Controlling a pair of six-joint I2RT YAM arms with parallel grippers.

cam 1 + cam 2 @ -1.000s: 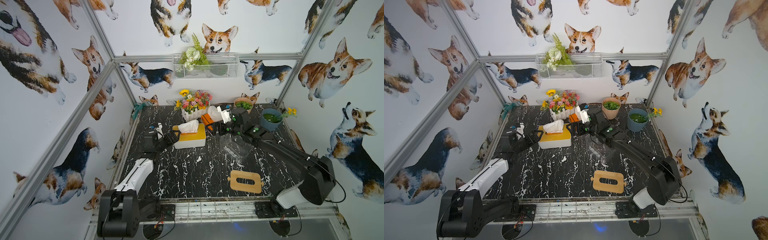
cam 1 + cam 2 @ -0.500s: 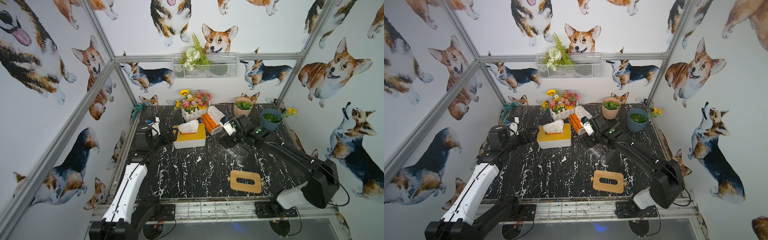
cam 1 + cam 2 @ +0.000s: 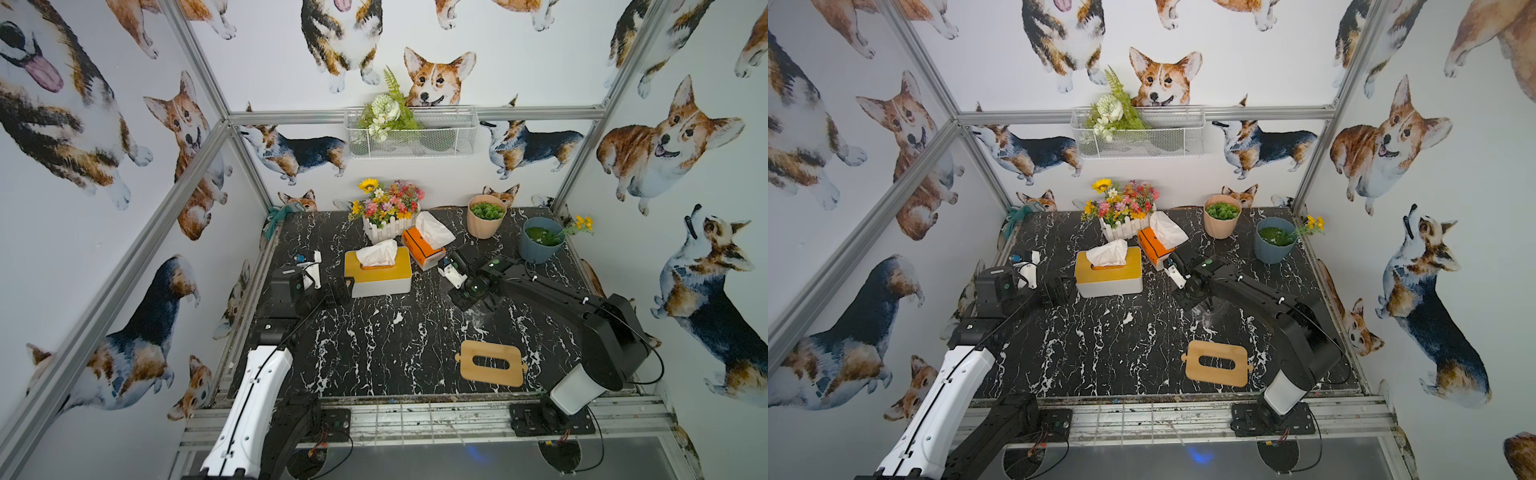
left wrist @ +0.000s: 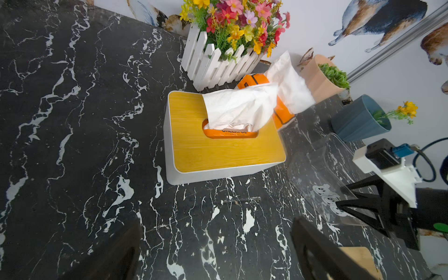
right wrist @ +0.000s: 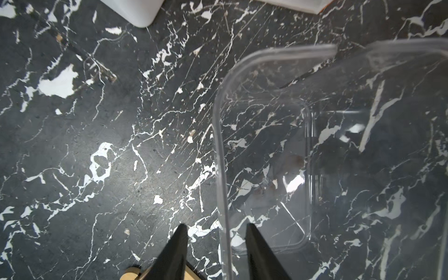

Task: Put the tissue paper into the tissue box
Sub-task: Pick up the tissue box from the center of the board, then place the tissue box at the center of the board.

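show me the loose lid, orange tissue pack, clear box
loose lid (image 3: pixel 490 376): a top view, below its slot
orange tissue pack (image 3: pixel 417 245): a top view, orange face
clear box (image 5: pixel 266 157): right wrist view, bare floor

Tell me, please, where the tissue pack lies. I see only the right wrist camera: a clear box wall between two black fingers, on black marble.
Observer: The orange tissue pack lies at the back of the table, beside the white flower planter.
Operator: Is there another box on the table?
Observer: Yes. A white box with a yellow lid stands beside the pack, with a tissue pulled up through its slot.
Operator: And what is the left gripper doing?
Observer: The left gripper is open and empty. It points at that white box and does not touch it.
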